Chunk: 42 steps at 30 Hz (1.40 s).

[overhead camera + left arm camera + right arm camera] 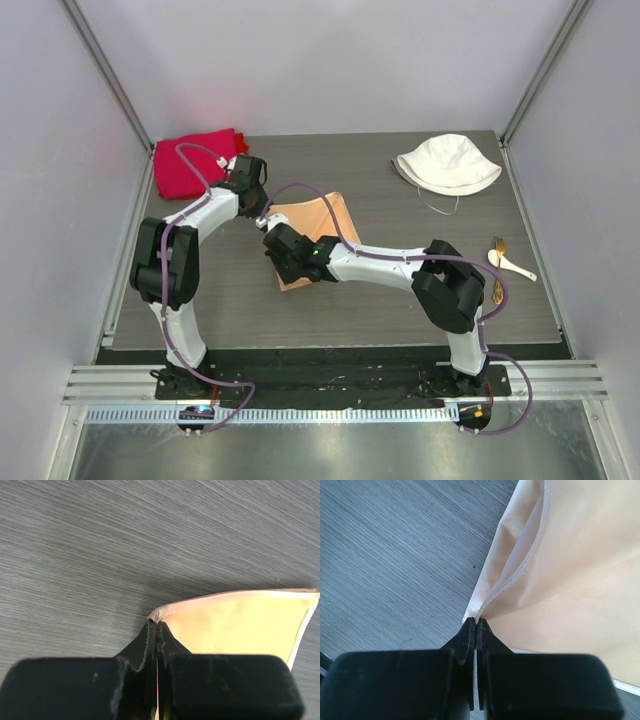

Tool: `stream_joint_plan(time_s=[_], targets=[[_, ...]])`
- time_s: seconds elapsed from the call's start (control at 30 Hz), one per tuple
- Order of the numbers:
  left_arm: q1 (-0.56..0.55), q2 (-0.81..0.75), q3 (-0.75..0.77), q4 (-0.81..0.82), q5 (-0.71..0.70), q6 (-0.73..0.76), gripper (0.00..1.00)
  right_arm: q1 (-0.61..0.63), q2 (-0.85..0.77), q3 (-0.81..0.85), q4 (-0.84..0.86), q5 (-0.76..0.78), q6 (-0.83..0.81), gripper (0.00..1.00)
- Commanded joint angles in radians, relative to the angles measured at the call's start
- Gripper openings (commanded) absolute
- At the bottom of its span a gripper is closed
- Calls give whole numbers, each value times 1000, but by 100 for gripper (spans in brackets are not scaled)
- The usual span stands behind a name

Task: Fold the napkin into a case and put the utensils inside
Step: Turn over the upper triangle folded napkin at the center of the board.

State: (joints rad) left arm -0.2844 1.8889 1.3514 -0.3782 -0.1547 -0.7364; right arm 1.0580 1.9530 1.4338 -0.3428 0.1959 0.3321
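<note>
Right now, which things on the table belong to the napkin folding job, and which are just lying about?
Job: napkin, pinched by the left tool and the right tool; utensils near the right edge.
Lying about: red cloth; white bucket hat.

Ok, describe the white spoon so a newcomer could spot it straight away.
Start at the dark table and follow its right edge, nearer the arms than the white bucket hat. The white spoon lies there beside a brown fork. It alone among those small pieces is white with a rounded end.
</note>
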Motion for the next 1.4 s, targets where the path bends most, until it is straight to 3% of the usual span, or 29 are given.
stream_joint_plan(time_s=[0.0,0.4,0.57,0.73,0.9,1.1,1.37], targets=[[7,-10,2,-1,24,5,0,-6,-19,37,10,-23,-10,1],[13,18,-15,12,20,9,0,-7,116,71,16,-61,-1,21],[14,16,-23,16,20,8,0,-6,119,50,22,-62,1,38],[14,21,-31,22,23,2,0,-7,127,27,24,-49,2,48],[17,27,-40,30,20,3,0,-1,112,-4,-7,10,-2,50],[21,42,-49,42,29,-8,0,17,144,-19,-48,53,-4,47],[24,58,-52,45,29,-9,0,17,188,-50,-73,135,31,3]])
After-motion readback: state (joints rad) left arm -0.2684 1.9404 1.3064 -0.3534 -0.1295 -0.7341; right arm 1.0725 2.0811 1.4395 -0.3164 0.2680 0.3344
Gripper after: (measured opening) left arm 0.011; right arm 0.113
